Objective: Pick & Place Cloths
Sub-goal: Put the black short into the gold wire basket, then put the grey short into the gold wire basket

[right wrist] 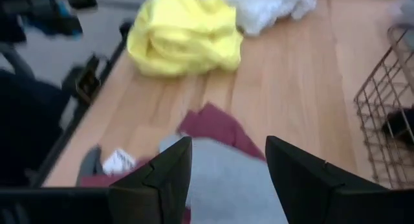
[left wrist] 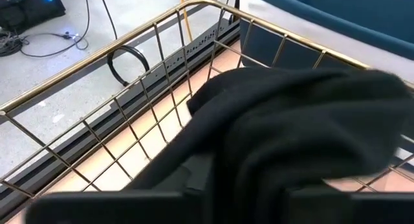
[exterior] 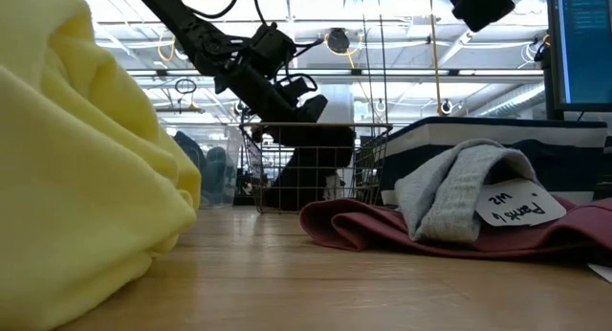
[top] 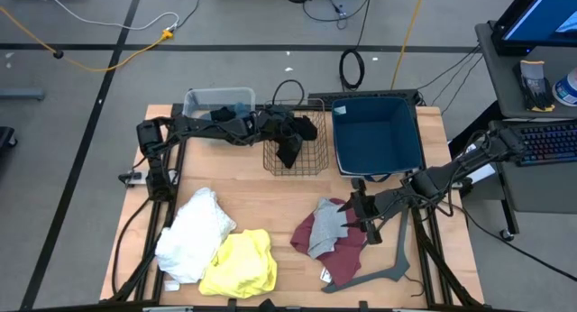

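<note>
2 arms work the wooden table [top: 270, 190]. The left gripper [top: 287, 124] hangs over the wire basket [top: 296, 165], a black cloth [top: 290, 148] draped from it into the basket; its jaws stand slightly open. The right gripper [right wrist: 228, 160], jaws part open, hovers above the grey cloth [top: 325, 233] on the maroon cloth [top: 339, 252]. White cloth [top: 193, 233] and yellow cloth [top: 242, 263] crowd the near left edge. Bare wood lies between. A blue bin [top: 377, 133] stands beside the basket.

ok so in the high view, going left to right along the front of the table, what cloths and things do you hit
white cloth → yellow cloth → maroon cloth, with the grey cloth on top → dark grey hanger
</note>
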You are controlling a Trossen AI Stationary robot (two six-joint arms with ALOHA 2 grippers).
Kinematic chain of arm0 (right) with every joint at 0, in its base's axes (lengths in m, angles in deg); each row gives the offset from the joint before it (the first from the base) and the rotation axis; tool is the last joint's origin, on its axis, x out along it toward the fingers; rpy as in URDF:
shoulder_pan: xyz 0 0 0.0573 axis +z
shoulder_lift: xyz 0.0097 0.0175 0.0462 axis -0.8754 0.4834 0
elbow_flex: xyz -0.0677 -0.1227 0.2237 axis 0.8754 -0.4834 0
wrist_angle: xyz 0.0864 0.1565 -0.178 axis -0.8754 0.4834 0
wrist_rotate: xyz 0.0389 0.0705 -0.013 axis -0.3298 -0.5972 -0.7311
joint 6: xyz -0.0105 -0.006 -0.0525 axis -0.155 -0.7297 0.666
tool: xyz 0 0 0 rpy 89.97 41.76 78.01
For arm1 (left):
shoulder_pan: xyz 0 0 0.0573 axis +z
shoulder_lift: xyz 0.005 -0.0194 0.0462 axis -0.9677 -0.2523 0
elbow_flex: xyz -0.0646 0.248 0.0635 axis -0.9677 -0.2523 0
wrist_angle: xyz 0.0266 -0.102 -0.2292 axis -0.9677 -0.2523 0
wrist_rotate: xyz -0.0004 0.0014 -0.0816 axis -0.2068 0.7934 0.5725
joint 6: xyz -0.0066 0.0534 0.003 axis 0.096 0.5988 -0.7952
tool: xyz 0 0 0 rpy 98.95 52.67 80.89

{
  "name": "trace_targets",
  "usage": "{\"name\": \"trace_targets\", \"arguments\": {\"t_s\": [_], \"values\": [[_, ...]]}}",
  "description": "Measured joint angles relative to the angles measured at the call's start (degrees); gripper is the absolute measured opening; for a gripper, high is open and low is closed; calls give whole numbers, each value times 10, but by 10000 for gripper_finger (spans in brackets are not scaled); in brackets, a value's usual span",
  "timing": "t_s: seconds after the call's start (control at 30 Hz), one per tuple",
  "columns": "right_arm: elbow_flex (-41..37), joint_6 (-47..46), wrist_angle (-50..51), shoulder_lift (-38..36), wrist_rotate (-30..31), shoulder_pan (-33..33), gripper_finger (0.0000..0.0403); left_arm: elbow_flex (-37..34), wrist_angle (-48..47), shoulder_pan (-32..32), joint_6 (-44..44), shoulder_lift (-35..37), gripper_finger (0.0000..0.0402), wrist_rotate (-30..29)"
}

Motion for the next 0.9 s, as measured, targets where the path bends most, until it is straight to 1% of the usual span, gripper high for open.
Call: {"name": "trace_targets", "arguments": {"t_s": [0.1,0.27,0.43,0.53,0.63,0.77,0.9], "values": [[-14,-6,-42,2,0,0,192,0,0,0,0,0,136,0],[-61,9,-113,2,0,0,192,0,-8,-3,10,0,220,0],[-101,27,-149,2,-30,0,192,0,-4,-3,17,11,275,0],[-111,31,-153,2,-30,0,192,0,-5,-3,17,25,294,0],[-115,42,-155,2,-29,0,192,0,-7,-5,17,44,305,1],[-121,48,-171,5,-28,12,192,0,-7,-10,24,73,310,1],[-121,56,-182,27,-26,35,192,0,-8,-18,52,104,310,1]]}}
